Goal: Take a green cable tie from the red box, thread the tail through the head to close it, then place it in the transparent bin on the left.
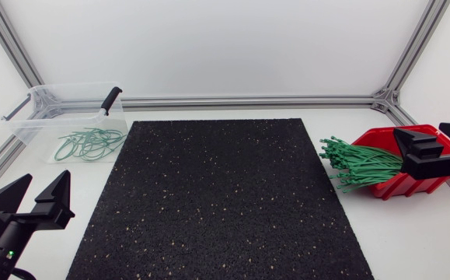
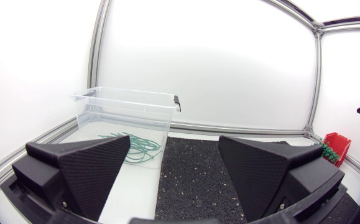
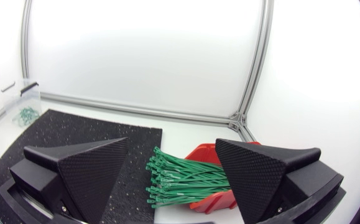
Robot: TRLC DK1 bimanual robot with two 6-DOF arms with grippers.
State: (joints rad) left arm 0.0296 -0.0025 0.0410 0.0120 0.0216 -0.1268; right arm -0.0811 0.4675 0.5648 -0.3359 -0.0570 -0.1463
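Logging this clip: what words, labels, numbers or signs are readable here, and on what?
None: no readable text shows in any view.
The red box, green cable ties, transparent bin, black mat, left gripper and right gripper show no print.

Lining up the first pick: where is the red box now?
In the head view the red box sits far right, just beyond the black mat's right edge, under the right claw.
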